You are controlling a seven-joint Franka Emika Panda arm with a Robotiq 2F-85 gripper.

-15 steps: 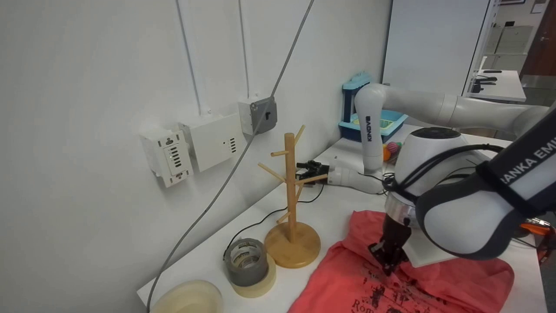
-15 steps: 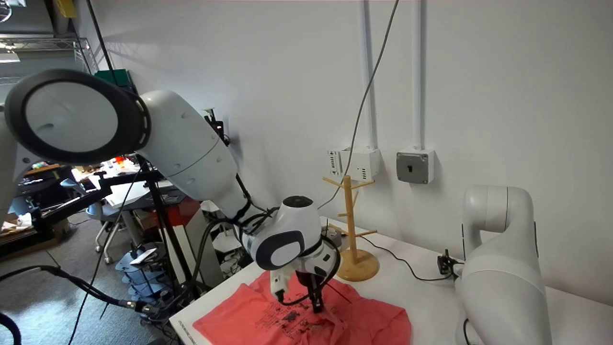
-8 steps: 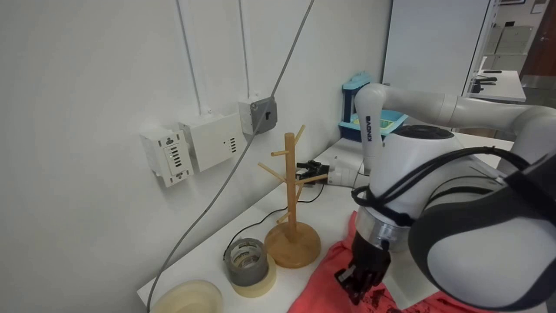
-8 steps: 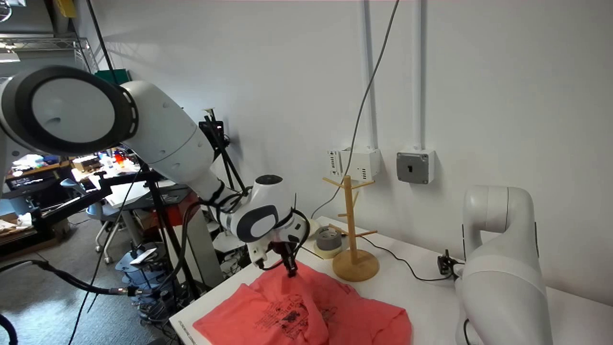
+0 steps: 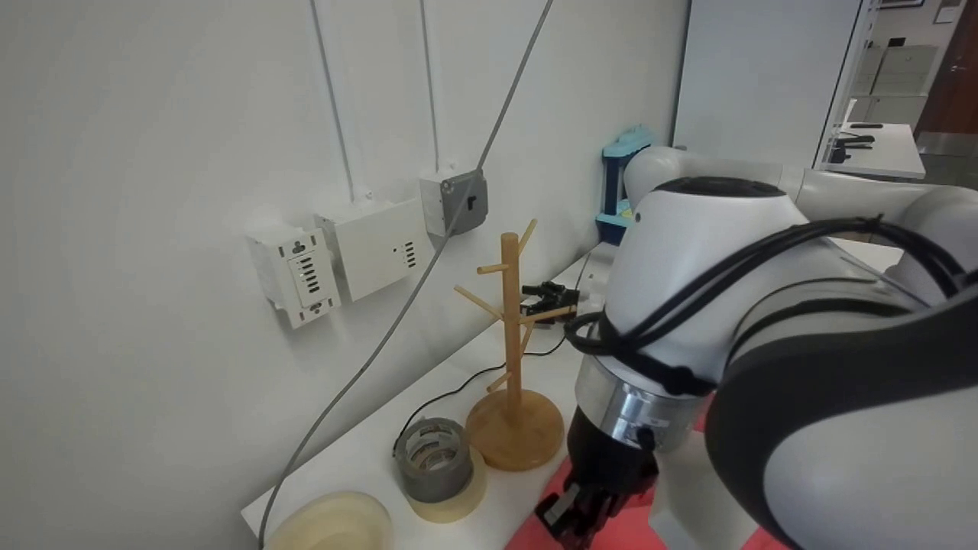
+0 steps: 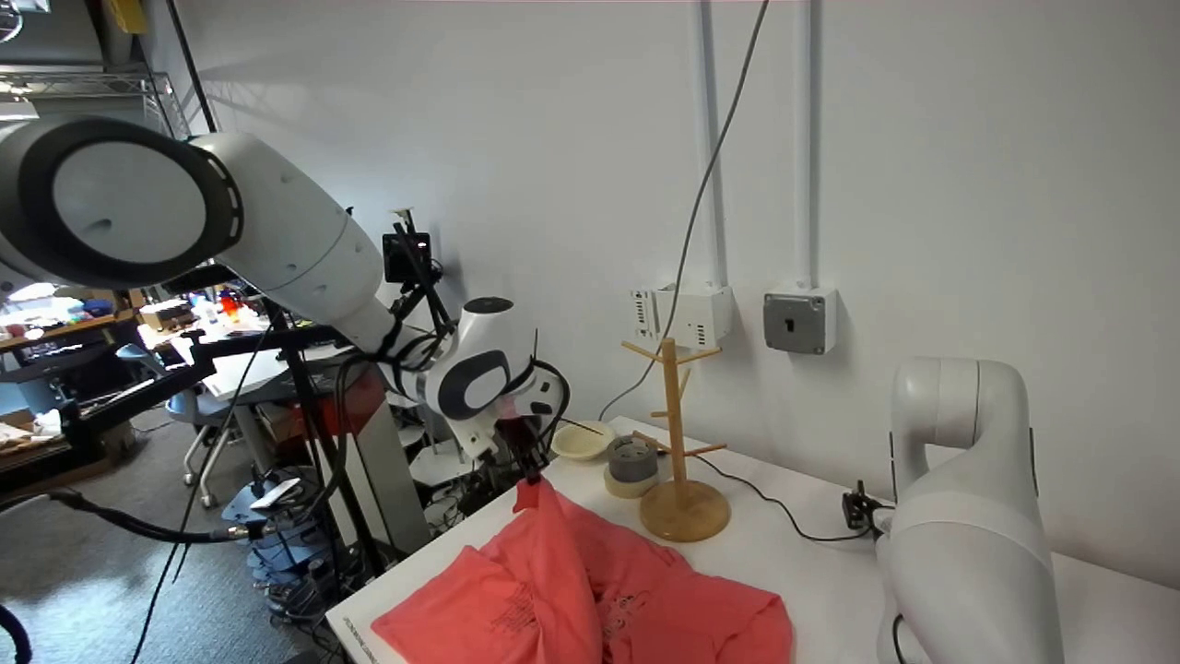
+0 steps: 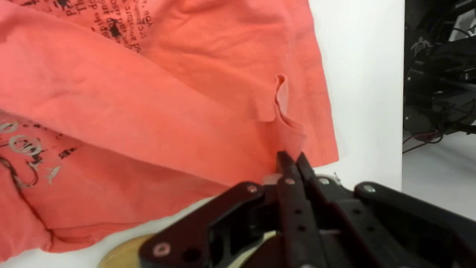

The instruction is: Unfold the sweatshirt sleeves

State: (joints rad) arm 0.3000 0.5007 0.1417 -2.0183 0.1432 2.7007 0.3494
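The coral-red sweatshirt [image 6: 442, 618] lies on the white table with dark lettering [image 7: 115, 28] on its front. One sleeve [image 7: 148, 108] runs across the front as a long band to my gripper [image 7: 292, 156], partly covering the print. My gripper is shut on this sleeve's cuff end [image 7: 288, 130]. In an exterior view the gripper [image 6: 533, 478] holds the cuff raised above the table, with the sleeve [image 6: 553, 563] sloping down from it. In an exterior view the arm hides most of the sweatshirt [image 5: 626, 531], beside the gripper [image 5: 561, 527]. I cannot make out the second sleeve clearly.
A wooden peg stand [image 6: 675, 433] stands beside the sweatshirt. Stacked tape rolls [image 6: 632, 466] and a cream bowl [image 6: 581, 441] stand near it. A second robot arm [image 6: 968, 544] rests on the table. The table edge [image 7: 402, 93] is close to the gripper.
My gripper has moved away from the middle of the sweatshirt, towards the table's far-left corner in an exterior view. It has drawn the sleeve along, and the cuff end is now lifted.
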